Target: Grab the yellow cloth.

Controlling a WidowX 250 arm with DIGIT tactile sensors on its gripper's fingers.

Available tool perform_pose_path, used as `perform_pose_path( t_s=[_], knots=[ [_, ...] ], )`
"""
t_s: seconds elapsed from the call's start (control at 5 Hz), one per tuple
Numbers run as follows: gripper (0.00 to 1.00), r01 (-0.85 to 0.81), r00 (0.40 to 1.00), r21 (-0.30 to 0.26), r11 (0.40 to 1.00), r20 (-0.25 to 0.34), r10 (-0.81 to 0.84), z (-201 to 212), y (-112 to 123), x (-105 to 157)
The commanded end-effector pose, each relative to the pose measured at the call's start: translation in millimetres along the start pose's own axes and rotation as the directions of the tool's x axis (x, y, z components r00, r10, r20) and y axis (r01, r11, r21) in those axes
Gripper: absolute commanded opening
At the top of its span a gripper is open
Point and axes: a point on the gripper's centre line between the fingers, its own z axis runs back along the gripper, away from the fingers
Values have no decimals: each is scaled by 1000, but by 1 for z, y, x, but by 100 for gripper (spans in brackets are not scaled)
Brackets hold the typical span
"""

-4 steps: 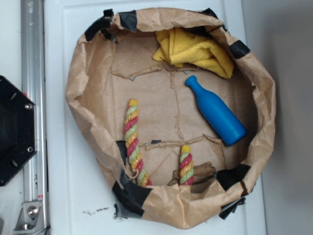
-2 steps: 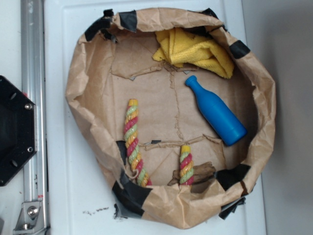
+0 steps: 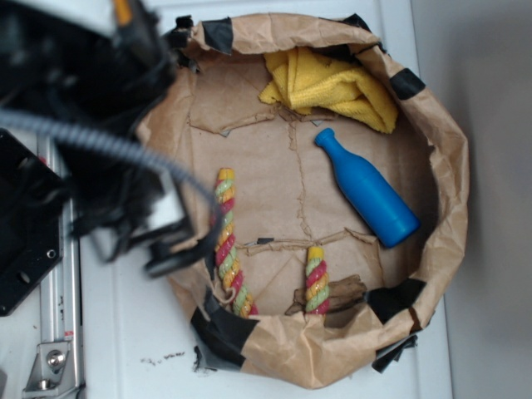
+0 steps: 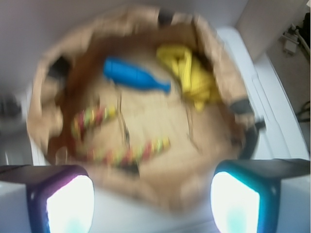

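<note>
Yellow cloth [image 3: 332,87] lies bunched against the paper bowl's [image 3: 449,208] far rim, beyond the blue bottle [image 3: 368,191]. My pincer [image 3: 158,245], fingers wide apart, hangs over the opposite near-left rim.

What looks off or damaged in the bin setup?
The brown paper liner is crumpled and patched with black tape around its rim, and its floor shows torn seams. The blue bottle lies on its side. The yellow cloth sits bunched against the far wall. Nothing looks spilled.
</note>
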Motion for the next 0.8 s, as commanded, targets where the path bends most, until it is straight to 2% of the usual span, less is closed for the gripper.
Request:
perform_pose_path(
  t_s=[0.0, 0.2, 0.4, 0.6],
  knots=[
    [100, -224, 968, 56, 973, 130, 216, -74, -6, 45],
    [100, -371, 927, 133, 919, 107, 359, -124, -12, 42],
    [100, -489, 872, 212, 846, 105, 478, -155, 3, 43],
    [100, -596, 800, 240, 766, 92, 594, -169, 37, 60]
  ],
)
